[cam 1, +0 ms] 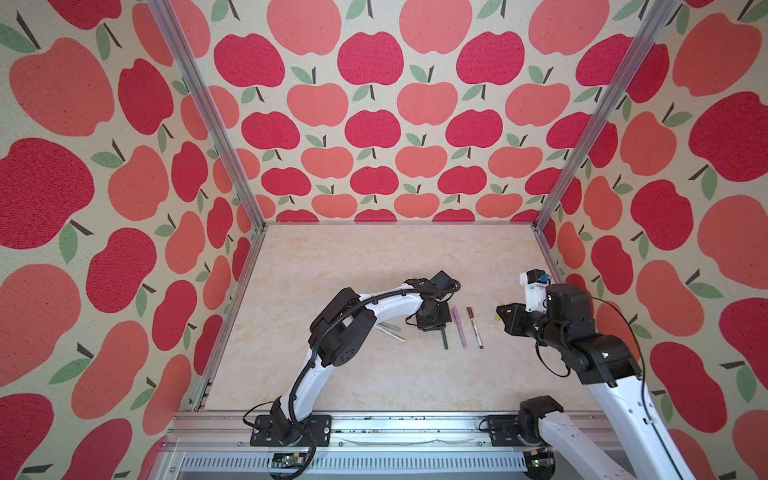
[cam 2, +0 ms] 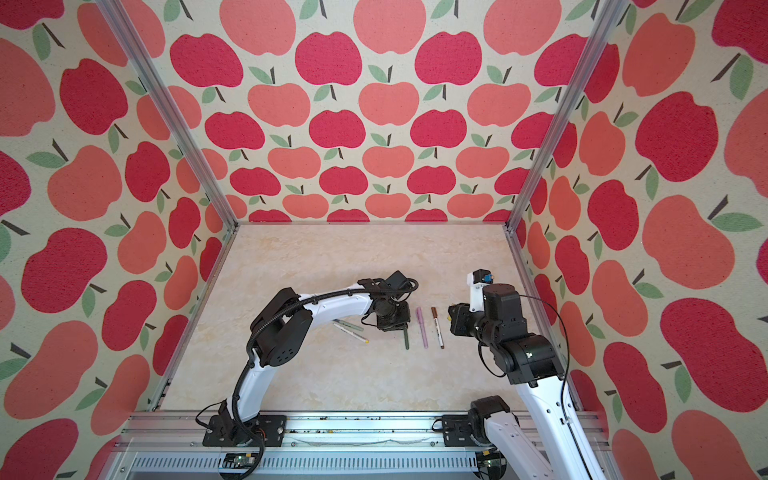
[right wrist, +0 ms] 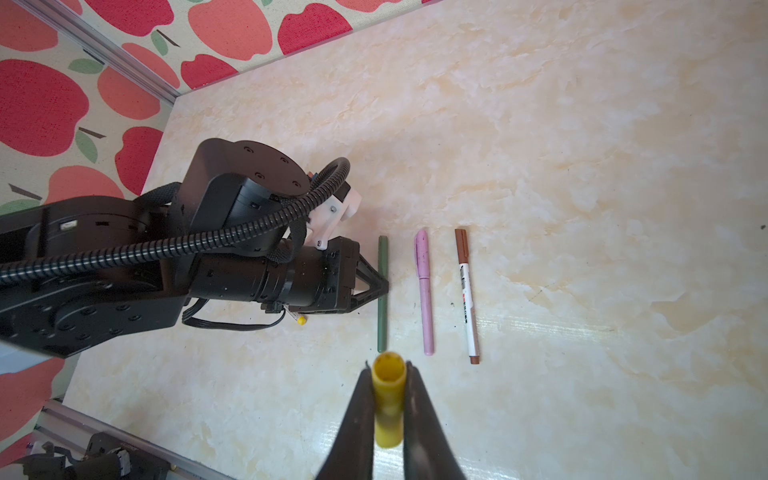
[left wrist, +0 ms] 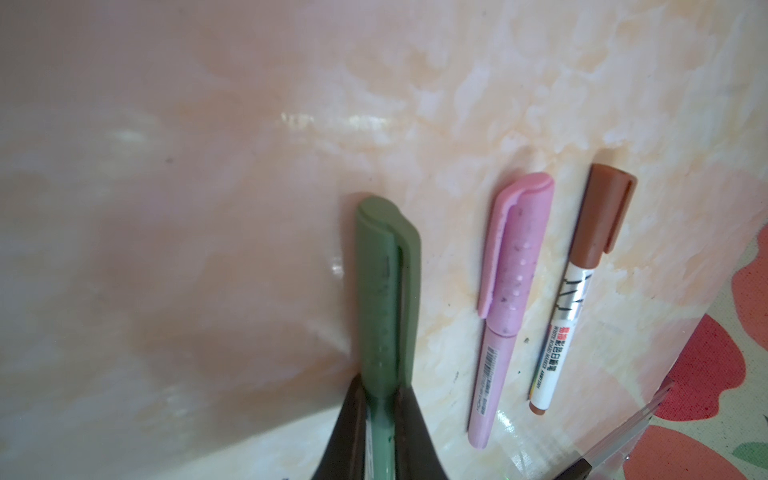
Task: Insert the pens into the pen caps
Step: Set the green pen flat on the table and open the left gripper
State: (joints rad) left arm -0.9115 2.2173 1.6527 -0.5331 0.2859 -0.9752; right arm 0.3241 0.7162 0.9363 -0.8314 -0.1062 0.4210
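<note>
Three of the five pens carry caps: the pink pen (right wrist: pixel 424 291) and the brown pen (right wrist: pixel 466 291) lie side by side on the tabletop (right wrist: pixel 582 166). The dark green pen (left wrist: pixel 382 291) is pinched by its barrel in the left fingers (left wrist: pixel 353 436), just beside the pink pen and parallel to it. Whether it rests fully on the surface cannot be confirmed. The right fingers (right wrist: pixel 357 415) are clamped narrow on the yellow cap (right wrist: pixel 388 399), open mouth facing outward.

Judged step: set down the dark green pen, then cap the white-and-yellow pen (cam 1: pixel 390 334).

1. Lower until the dark green pen lies flat, then open only enough to free it. A round barrel is likely to roll into the pink pen.
2. Withdraw along the finger axis without sweeping sideways.
3. Move to the white-and-yellow pen, which lies beneath the left arm and close to the pale green pen (cam 1: pixel 391 326). Grip it mid-barrel and leave the tip end clear.
4. Hold the yellow cap steady, bring the pen and cap onto one axis, then press straight in.
</note>
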